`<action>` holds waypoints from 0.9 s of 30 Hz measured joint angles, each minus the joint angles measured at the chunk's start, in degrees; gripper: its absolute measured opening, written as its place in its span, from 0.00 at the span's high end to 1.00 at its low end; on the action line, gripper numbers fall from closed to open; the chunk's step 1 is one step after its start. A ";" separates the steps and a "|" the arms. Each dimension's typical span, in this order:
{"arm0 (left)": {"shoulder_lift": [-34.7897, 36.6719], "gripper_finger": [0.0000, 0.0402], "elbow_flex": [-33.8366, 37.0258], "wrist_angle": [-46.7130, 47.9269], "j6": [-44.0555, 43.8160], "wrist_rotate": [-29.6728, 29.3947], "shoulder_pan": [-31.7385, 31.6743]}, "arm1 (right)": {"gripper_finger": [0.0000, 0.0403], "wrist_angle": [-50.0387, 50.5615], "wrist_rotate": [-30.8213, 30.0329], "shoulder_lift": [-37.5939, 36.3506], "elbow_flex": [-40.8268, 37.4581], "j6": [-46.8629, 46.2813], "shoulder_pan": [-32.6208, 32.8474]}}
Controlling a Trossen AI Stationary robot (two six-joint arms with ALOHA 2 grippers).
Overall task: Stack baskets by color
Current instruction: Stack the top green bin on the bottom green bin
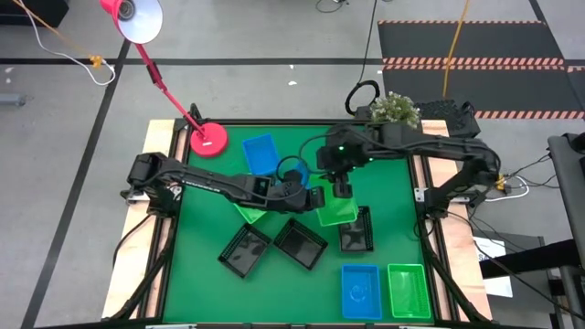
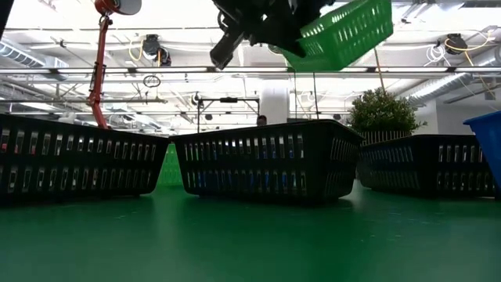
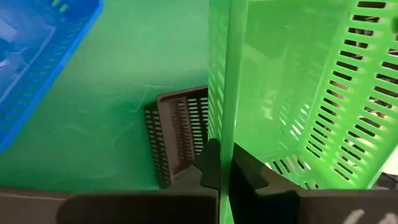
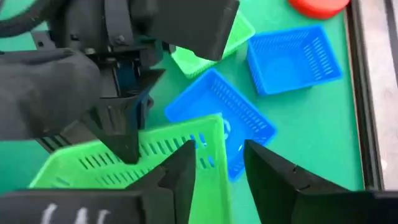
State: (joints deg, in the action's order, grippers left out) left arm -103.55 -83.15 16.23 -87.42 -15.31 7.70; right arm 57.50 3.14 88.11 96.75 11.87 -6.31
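Green matting covers the counter (image 1: 196, 274), with a pink lamp base (image 1: 208, 140) near its far left corner and a potted plant (image 1: 395, 109) beyond the far edge.

A green basket (image 1: 336, 211) hangs in the air over the counter's middle, lifted clear of the mat; the low view shows it tilted, one end higher than the other. The left claw (image 3: 222, 171) is clamped shut on its thin rim wall. The right claw (image 4: 219, 163) straddles the rim at another side, its fingers apart with the wall between them, not yet pinching as far as I can judge.

This basket looks light, thin-walled and a little springy, so the mesh would likely flex under a hard squeeze; smooth plastic may slip. The stiffer rolled rim, mid-way along a side, seems the best hold.

Its long axis seems to run roughly from the near edge toward the far edge, mouth facing partly sideways.

Another green basket (image 1: 408, 291) sits at the near right corner beside a blue basket (image 1: 360, 291); black baskets (image 1: 300, 243) lie near the middle.
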 joint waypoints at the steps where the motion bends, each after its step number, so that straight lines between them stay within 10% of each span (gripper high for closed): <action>1: 0.00 0.98 0.02 0.26 0.06 0.02 0.00 | 0.70 0.51 0.02 0.33 0.00 0.68 0.00; 13: 0.24 0.98 0.04 0.16 2.92 2.67 -0.07 | 0.97 5.36 -1.41 1.89 0.00 2.72 -0.07; 27: 0.56 0.77 0.11 -10.87 3.83 6.44 0.66 | 0.98 11.02 -1.11 -0.05 -0.71 -0.15 -0.02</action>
State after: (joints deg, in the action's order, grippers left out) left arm -102.99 -83.05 5.36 -83.59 -8.87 8.36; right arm 68.52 2.02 88.06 96.04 11.71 -6.33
